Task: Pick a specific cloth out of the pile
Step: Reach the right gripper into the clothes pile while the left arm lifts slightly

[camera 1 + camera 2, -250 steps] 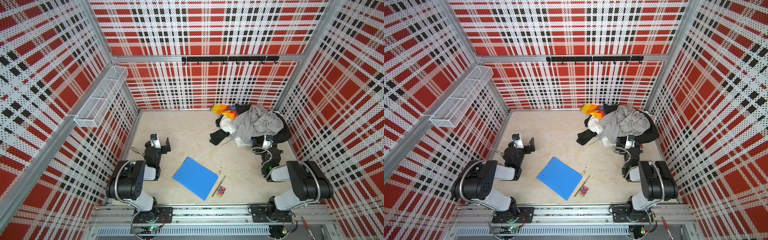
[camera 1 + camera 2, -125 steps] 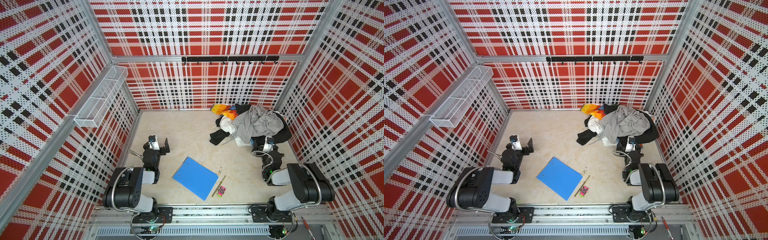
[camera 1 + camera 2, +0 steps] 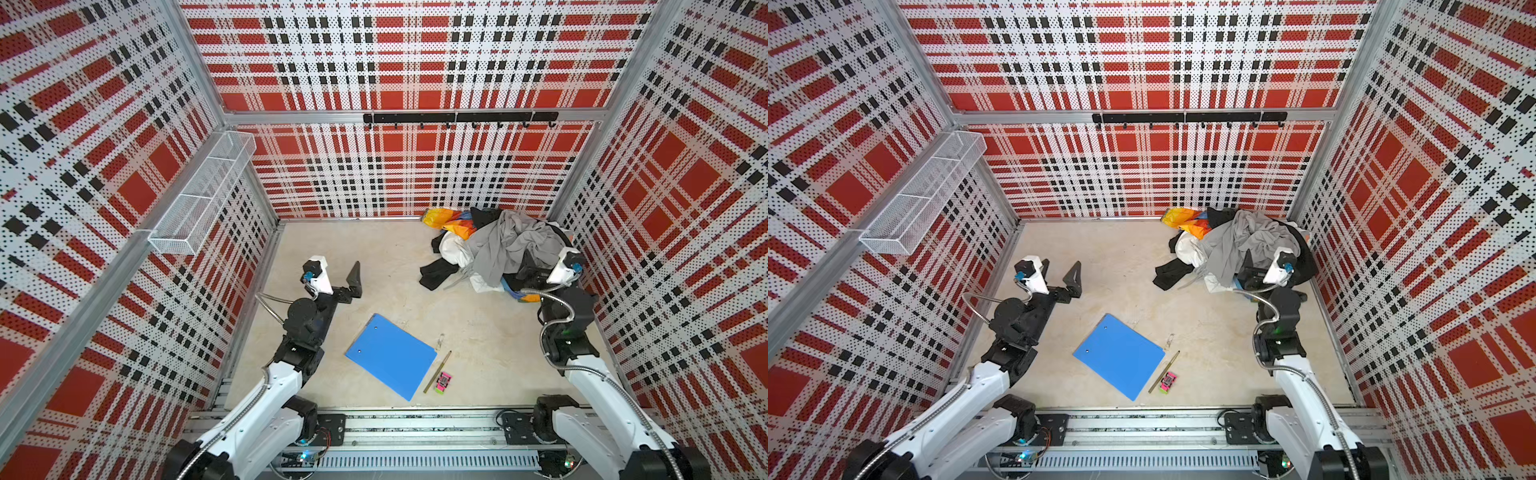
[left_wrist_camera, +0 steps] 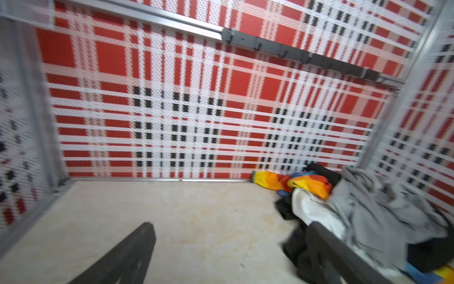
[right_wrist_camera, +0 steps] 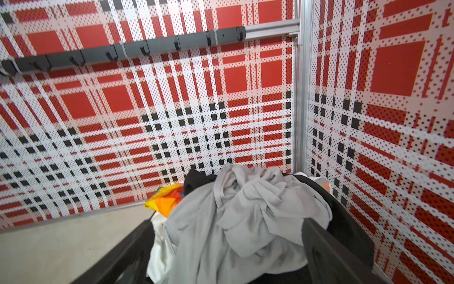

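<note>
Pile sits in the far right corner of the bench. Black cloth lies low in it, mostly covered by the light grey garment, with fabric showing on the side toward the bench's right edge. Right gripper is released with its jaws wide at the pile's near side, grasping nothing. Left gripper is likewise released and empty, near the left edge.

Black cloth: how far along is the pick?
Done: nothing lifted. The cloth lies in the pile, mostly under the light grey garment. In hand: nothing. The right gripper sits at the pile's near edge, fingers open and facing the grey folds. The left gripper is open, well apart from the pile. Left: close on black fabric and pull it clear.
</note>
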Available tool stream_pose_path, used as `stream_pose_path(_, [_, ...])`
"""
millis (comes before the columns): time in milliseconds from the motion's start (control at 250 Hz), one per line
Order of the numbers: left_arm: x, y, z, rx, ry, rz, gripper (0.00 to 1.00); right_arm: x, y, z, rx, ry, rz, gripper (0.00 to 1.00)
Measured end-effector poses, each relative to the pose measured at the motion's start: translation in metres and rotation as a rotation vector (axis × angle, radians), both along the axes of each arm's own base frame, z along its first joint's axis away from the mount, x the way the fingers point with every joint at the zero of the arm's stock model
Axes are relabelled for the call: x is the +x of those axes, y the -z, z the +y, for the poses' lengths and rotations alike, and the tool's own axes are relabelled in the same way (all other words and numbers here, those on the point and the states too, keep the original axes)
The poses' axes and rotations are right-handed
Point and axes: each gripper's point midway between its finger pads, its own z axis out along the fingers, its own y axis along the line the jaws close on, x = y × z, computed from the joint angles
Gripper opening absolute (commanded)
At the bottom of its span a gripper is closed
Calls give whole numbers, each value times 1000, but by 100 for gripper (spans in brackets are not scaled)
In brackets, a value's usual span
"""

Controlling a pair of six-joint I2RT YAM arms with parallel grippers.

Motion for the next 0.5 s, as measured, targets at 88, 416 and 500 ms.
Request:
stream_pose_path(88, [-11,4,-21,-54,92,41,99,13,-17,9,27,-9,47,100])
stream_pose_path(416, [-36,41,-44,-219,232,209,99,99,12,82,-38,-126,354,100])
stream_pose_path(500, [-41,43,-44,-243,246,217,99,120,32,100,-60,-153,434,100])
